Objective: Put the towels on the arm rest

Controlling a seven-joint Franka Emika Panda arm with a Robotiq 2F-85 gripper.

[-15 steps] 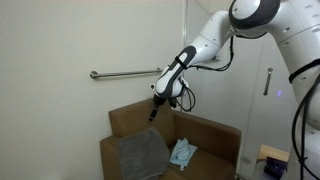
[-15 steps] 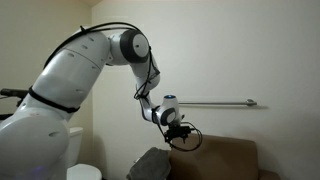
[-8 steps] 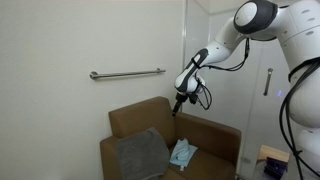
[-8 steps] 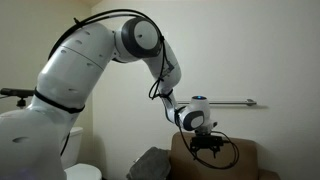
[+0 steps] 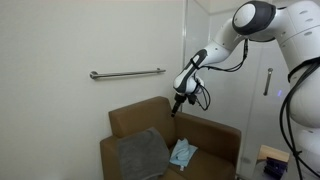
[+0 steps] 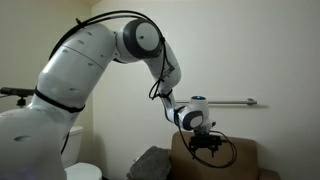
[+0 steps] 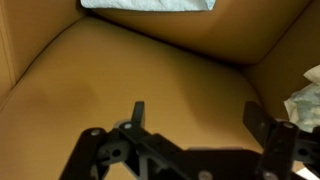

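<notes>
A brown armchair (image 5: 215, 132) holds a grey towel (image 5: 140, 153) and a crumpled light blue towel (image 5: 183, 152) on its seat. My gripper (image 5: 174, 110) hangs open and empty above the chair's back corner, well above both towels. In an exterior view the gripper (image 6: 205, 147) hovers over the chair back (image 6: 240, 160), with the grey towel (image 6: 150, 165) below it to the left. In the wrist view the open gripper (image 7: 198, 118) looks down on brown upholstery, with a pale towel (image 7: 150, 4) at the top edge and another towel (image 7: 305, 98) at the right edge.
A metal grab bar (image 5: 127, 73) runs along the white wall behind the chair and also shows in an exterior view (image 6: 225, 102). A door with a handle (image 5: 268, 80) stands beside the chair. A white toilet (image 6: 85, 172) sits near the robot base.
The arm swung sideways along the chair back between one second and half a second ago, then held still. The gripper stays open and the towels have not moved.
</notes>
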